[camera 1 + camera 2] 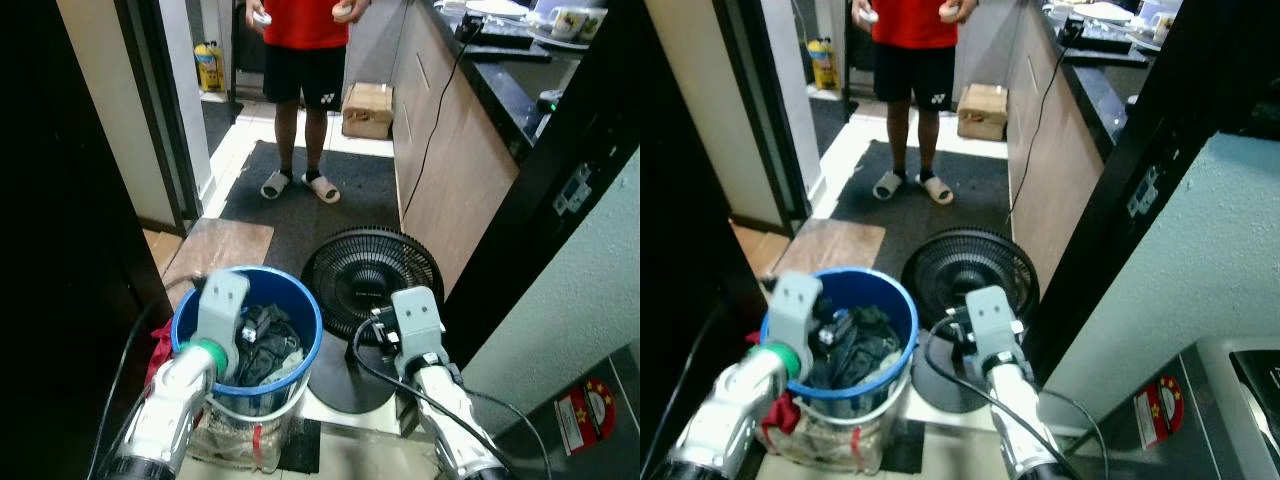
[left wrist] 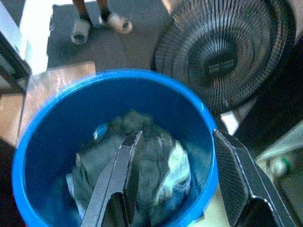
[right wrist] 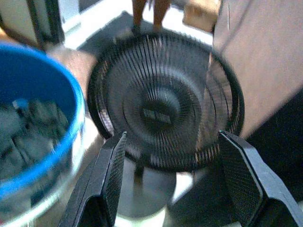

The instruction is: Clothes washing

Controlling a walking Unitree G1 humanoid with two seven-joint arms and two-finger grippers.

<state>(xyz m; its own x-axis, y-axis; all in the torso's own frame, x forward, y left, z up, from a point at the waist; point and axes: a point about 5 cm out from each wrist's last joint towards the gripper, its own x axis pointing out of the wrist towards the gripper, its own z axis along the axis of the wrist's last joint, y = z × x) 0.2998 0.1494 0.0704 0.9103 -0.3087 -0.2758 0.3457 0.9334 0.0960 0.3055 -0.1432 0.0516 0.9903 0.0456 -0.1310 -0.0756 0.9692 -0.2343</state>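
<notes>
Near left on the floor: blue bucket (image 1: 300,310) of dark clothes (image 1: 262,345) | left gripper (image 2: 175,184) above it, fingers spread | right gripper (image 3: 170,184) spread before black fan (image 1: 372,272) | person (image 1: 305,60) far.

Left arm: raised forward, wrist angled slightly down.
Left gripper (image 2: 177,182): fingers spread wide, pointing forward.
Right arm: up alongside, reaching forward.
Right gripper (image 3: 177,182): fingers parted wide, nothing between them.
</notes>
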